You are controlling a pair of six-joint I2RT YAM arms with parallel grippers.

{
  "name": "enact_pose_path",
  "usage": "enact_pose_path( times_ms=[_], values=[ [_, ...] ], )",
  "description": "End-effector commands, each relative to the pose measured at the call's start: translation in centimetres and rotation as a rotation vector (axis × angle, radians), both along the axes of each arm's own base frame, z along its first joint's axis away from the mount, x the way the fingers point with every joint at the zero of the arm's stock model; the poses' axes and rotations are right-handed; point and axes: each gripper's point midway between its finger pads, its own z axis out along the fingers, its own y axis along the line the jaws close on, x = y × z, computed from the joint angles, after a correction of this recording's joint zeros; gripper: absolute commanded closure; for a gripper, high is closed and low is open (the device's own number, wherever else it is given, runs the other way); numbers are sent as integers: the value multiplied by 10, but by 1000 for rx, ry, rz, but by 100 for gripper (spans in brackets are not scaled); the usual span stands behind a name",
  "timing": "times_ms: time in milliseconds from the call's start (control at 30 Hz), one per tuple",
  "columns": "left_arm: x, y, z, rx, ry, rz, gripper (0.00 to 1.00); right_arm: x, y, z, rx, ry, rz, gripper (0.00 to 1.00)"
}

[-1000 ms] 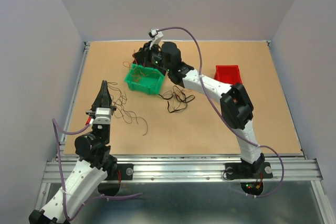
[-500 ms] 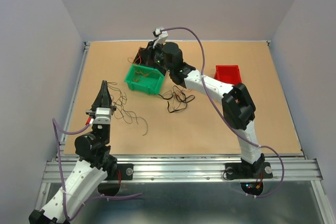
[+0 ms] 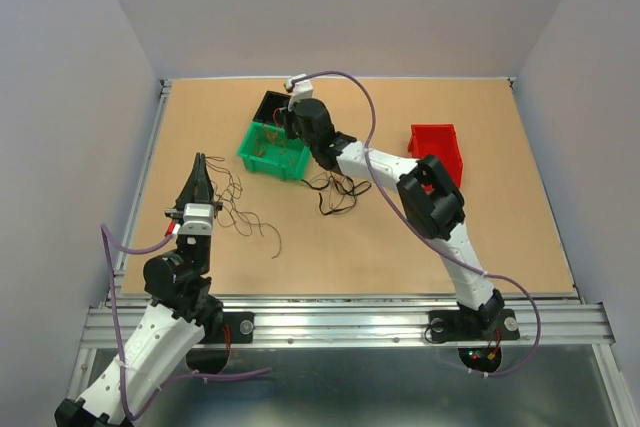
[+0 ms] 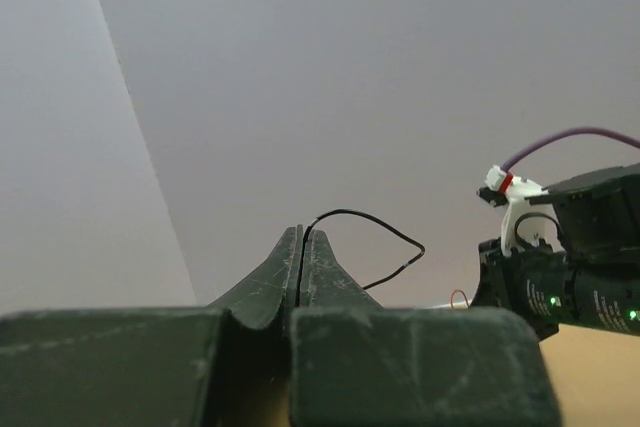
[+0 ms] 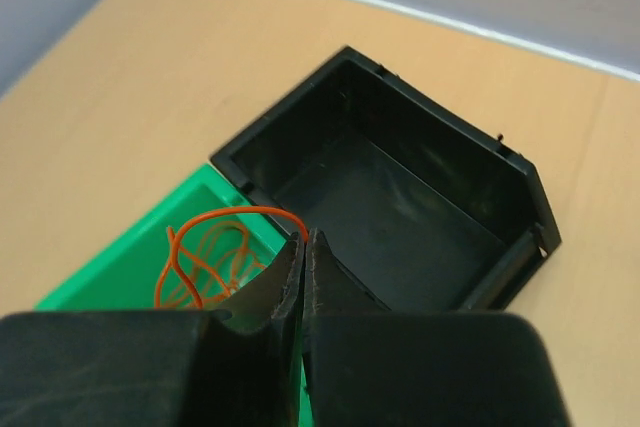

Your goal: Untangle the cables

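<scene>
I see a tan board table (image 3: 400, 237) with a metal rail (image 3: 350, 322) along its near edge. Three bins sit on the board: a green bin (image 3: 268, 164) left of centre towards the far side, a black bin (image 3: 268, 104) right behind it, and a red bin (image 3: 432, 142) well apart on the right. A loose tangle of thin black cables (image 3: 338, 192) lies just in front of the green bin, and more black strands (image 3: 250, 217) straggle over the board nearer the left edge
</scene>
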Motion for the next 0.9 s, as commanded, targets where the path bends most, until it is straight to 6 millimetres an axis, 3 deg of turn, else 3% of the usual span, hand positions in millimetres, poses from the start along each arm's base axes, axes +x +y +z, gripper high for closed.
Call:
enact_pose_path(
  times_ms=[0, 100, 133, 200, 300, 400, 533, 600, 733, 800, 833, 867],
  values=[
    [-6, 7, 13, -24, -46, 22, 100, -4, -2, -1, -96, -65, -57, 99],
    [-6, 6, 13, -24, -40, 18, 100, -17, 12, -14, -185, -89, -60, 99],
    [-5, 7, 14, -25, -38, 18, 100, -18, 12, -33, -229, -66, -68, 99],
    [-4, 6, 13, -23, -32, 15, 100, -16, 19, -34, -253, -65, -74, 99],
    [-3, 4, 11, -17, -25, 11, 100, -26, 28, -65, -309, -17, 12, 100],
    [-2, 3, 9, -7, -19, 14, 100, -32, 28, -88, -318, 24, 29, 99],
    [0, 2, 8, -7, -11, 11, 100, -36, 30, -102, -342, 74, 56, 99],
    [1, 2, 8, -3, -8, 8, 100, -39, 32, -102, -333, 92, 77, 99],
    [1, 0, 7, 0, -3, 3, 100, -45, 34, -84, -277, 100, 82, 92],
    [2, -1, 7, 4, 2, -4, 100, -46, 31, -65, -257, 87, 73, 88],
    [3, -3, 6, 5, 6, -10, 100, -47, 23, -38, -229, 66, 40, 78],
    [3, -3, 6, 5, 7, -10, 100, -48, 22, -40, -233, 69, 40, 78]
  ],
)
